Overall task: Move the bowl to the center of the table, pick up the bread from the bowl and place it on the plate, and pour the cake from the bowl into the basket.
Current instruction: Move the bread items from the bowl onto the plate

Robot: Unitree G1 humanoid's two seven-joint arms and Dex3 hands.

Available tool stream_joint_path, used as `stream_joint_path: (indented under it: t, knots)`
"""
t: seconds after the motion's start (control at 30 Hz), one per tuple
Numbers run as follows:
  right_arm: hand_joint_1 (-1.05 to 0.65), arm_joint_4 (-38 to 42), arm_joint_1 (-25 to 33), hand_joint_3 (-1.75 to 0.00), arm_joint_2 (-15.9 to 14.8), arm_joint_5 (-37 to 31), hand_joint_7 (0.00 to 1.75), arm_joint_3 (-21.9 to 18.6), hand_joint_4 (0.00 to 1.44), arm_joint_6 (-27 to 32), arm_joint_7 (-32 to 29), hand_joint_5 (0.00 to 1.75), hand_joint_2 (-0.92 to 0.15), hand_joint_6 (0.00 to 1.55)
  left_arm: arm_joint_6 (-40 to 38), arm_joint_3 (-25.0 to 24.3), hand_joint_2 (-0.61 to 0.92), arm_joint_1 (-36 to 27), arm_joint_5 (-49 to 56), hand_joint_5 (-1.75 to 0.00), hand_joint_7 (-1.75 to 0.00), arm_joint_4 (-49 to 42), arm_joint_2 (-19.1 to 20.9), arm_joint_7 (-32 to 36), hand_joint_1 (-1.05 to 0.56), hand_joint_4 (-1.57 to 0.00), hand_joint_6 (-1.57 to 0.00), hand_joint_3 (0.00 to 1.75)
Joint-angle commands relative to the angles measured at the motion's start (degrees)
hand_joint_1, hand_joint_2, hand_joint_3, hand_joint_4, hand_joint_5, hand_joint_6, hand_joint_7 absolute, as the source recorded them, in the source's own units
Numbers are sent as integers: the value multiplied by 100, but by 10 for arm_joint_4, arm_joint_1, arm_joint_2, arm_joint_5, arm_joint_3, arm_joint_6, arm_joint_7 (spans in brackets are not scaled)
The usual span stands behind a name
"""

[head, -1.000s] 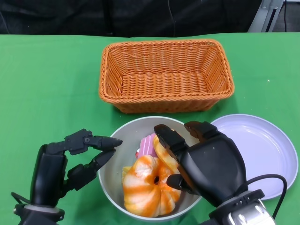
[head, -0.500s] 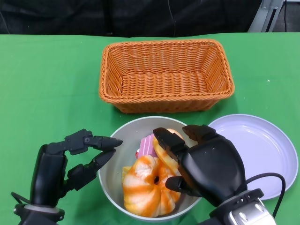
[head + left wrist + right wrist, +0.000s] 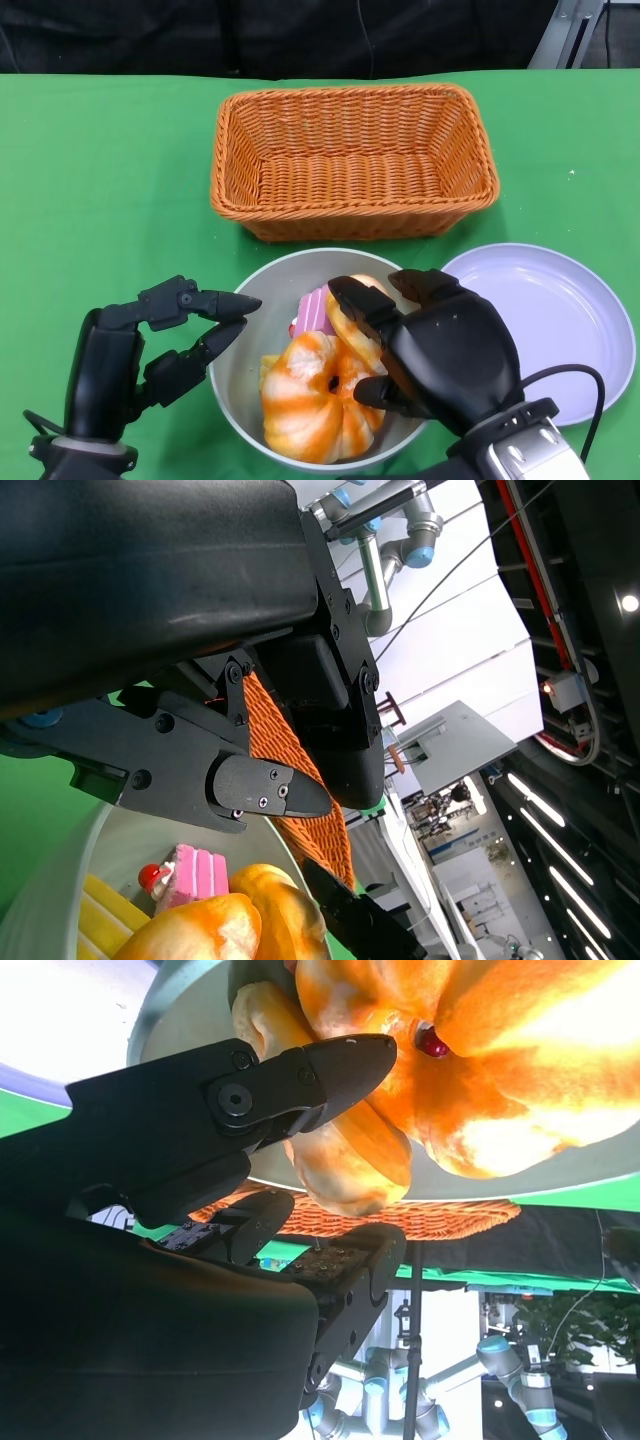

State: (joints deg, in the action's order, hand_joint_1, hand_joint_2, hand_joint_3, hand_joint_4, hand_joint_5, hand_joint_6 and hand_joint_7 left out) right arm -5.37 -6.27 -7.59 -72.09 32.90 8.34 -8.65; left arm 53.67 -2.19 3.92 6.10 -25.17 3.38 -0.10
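Observation:
The grey bowl (image 3: 238,395) stands in front of the orange basket (image 3: 350,160). It holds a big orange twisted bread (image 3: 315,395), a paler bread roll (image 3: 349,322) and a pink cake (image 3: 313,310). My right hand (image 3: 445,350) reaches into the bowl from its right side. In the right wrist view one of its fingers (image 3: 300,1075) lies on the roll (image 3: 350,1160), while the thumb stands a little off its other side. My left hand (image 3: 150,345) waits at the bowl's left rim, fingers apart, holding nothing. The lavender plate (image 3: 560,320) lies to the right, bare.
The basket is deep and has nothing in it; its near wall almost touches the bowl. Green cloth (image 3: 100,200) covers the table, with open room to the left. The plate partly disappears under my right hand.
My right hand has sunk slightly lower. The left hand, bowl and food have not moved.

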Motion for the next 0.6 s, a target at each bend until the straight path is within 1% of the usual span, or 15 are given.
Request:
stream_joint_path:
  t: [0.03,0.3,0.6]
  knots:
    - [-73,11,-9,-5,-3,14,0,-3,59,-1,-5,6,-92,50,5,-4,92,-7,0,-107,-45,5,7,5,-26,-78,-104,20]
    - [-70,37,-22,-5,-7,26,1,-3,61,-5,-15,7,-92,51,3,-4,92,-10,3,-106,-46,8,6,6,-25,-79,-104,20]
    - [-67,57,-33,-5,-5,46,1,-2,61,-3,-8,6,-92,52,4,-3,92,-13,4,-106,-46,13,5,6,-24,-79,-104,20]
